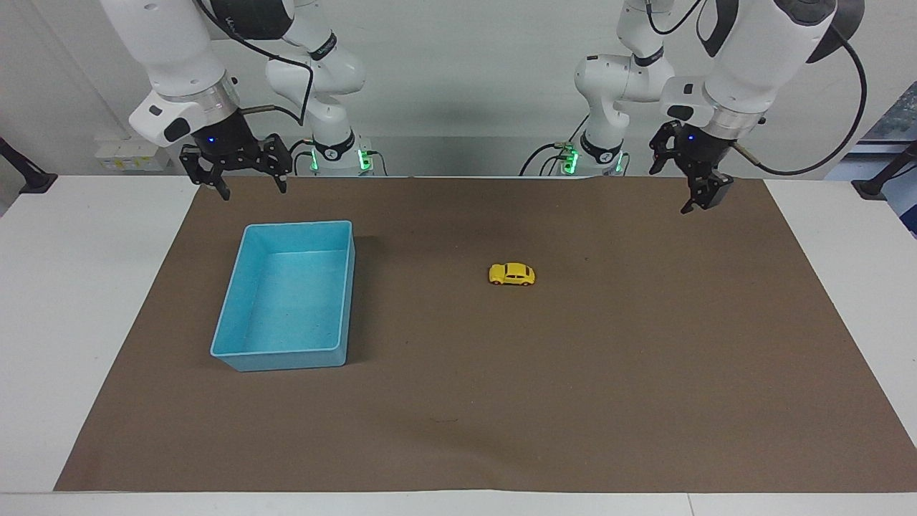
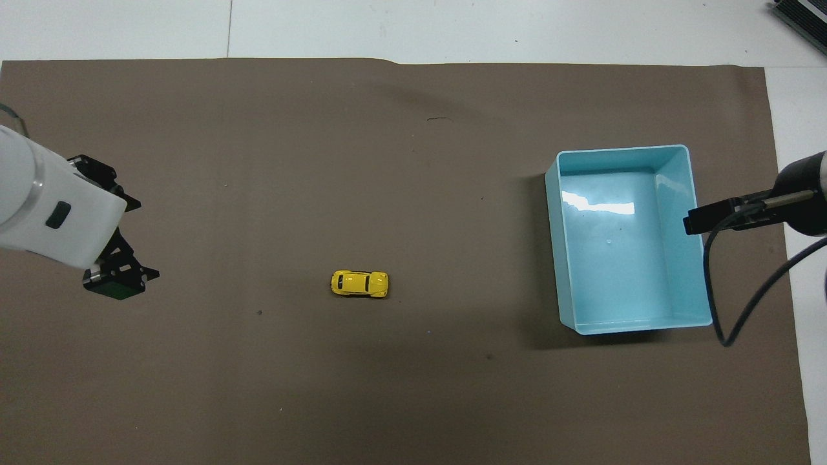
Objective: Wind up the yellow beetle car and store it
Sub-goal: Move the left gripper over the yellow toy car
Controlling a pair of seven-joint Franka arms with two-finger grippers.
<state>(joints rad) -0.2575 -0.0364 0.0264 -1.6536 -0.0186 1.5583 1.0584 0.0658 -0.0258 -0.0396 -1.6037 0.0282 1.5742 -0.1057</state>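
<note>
The yellow beetle car (image 1: 512, 274) stands on its wheels on the brown mat near the table's middle; it also shows in the overhead view (image 2: 360, 284). My left gripper (image 1: 696, 204) hangs in the air over the mat toward the left arm's end, well apart from the car, and also shows in the overhead view (image 2: 119, 287). My right gripper (image 1: 252, 188) is open and empty, waiting over the mat's edge beside the light-blue bin (image 1: 297, 225). The bin is empty in the overhead view (image 2: 620, 149).
The brown mat (image 1: 573, 401) covers most of the white table (image 1: 71, 287). The bin sits toward the right arm's end. The right arm's wrist and black cable (image 2: 743, 303) overhang the bin's rim in the overhead view.
</note>
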